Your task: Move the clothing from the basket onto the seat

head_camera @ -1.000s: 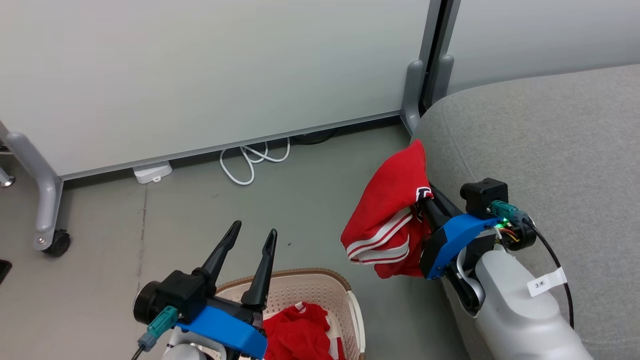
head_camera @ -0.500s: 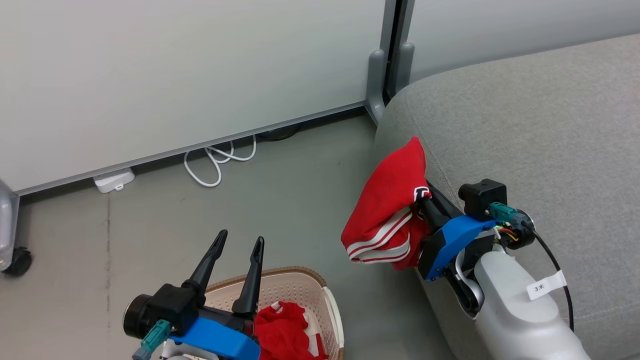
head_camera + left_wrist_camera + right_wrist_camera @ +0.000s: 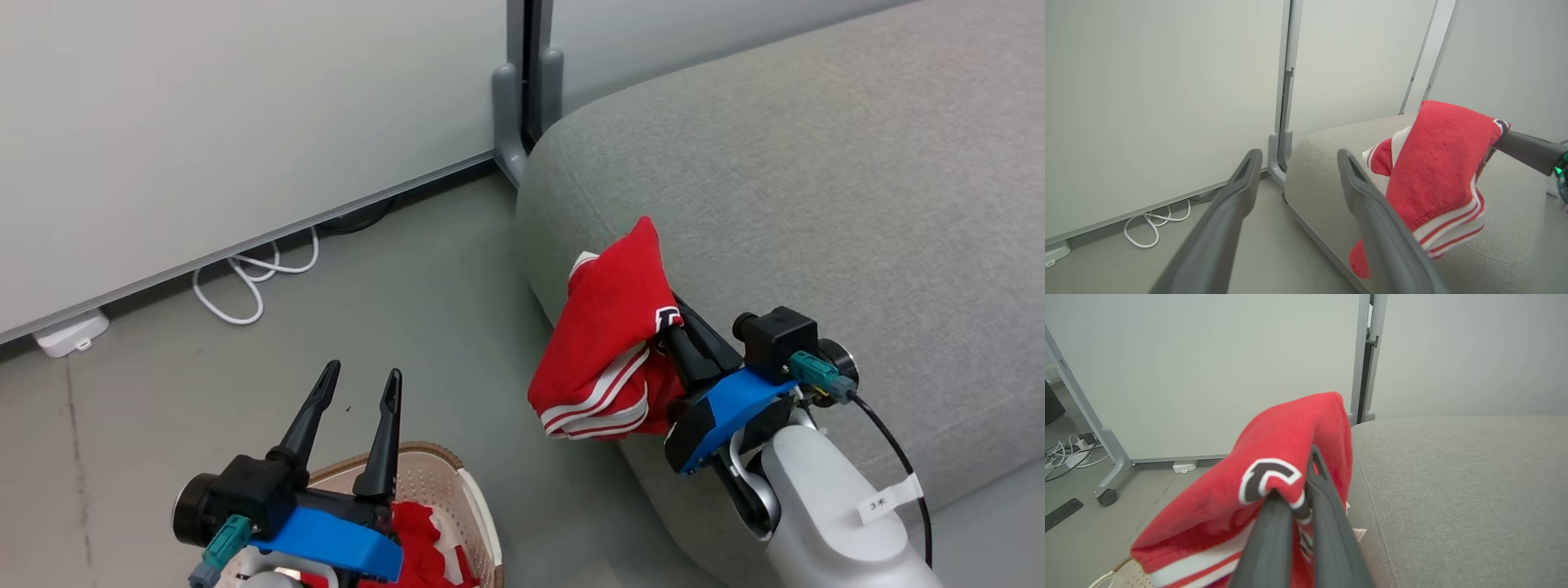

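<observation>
The grey seat eats up most of the right side of the head view, its rounded corner pointing back at the pale wall panels. Plain grey floor runs in front of those.

One red garment with white striped trim is up in the air right at the seat's near corner. It's draped over the right gripper, whose two dark fingers are squeezed together on a fold of the fabric, with a bit of black-and-white lettering sitting right at the pinch. In the left wrist view it hangs by the seat's edge, but I can't tell if it actually brushes the upholstery.

The basket, cream with a brown rim, sits on the floor at the bottom of the head view, near the seat but not touching it. The second red garment is bunched up inside.

The left gripper hovers over the basket with its fingers spread wide and nothing between them.

Smallest stuff: a white cable is looped on the floor along the wall, near a little white box.
</observation>
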Available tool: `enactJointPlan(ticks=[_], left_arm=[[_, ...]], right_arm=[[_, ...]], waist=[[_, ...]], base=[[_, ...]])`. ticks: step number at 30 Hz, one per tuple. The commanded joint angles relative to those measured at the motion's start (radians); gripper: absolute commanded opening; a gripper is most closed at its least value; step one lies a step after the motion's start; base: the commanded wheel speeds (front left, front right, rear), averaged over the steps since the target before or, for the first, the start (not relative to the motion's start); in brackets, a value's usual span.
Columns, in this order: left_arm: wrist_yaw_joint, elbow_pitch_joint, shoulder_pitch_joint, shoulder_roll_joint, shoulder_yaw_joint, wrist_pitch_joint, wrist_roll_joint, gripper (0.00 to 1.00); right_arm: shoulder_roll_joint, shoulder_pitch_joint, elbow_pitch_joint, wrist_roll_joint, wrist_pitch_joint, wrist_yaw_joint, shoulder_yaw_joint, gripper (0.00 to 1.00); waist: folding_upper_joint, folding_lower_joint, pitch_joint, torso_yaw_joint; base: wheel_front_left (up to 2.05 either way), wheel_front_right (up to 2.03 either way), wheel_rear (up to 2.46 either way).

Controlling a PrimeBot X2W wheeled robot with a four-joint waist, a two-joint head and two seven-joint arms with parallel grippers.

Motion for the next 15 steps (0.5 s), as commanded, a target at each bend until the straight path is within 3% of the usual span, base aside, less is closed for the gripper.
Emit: enactJointPlan(ticks=[1,15], left_arm=[[-0.006,-0.007,-0.009,0.002,0.012,-0.005,0.007,1.0],[-0.004,-0.03,0.0,0.041,0.036,-0.005,0.016,1.0]], right_arm=[[-0.001,0.024,-0.04,-0.004,-0.004,0.0,0.004,0.0],[-0.001,0.159,-0.231,-0.011,0.025,0.0,0.003,0.0]], waist=[[-0.0001,0.0,0.013,-0.039],[-0.0001,0.0,0.051,-0.205]], base=[[0.0,0.0,0.0],[0.0,0.0,0.0]])
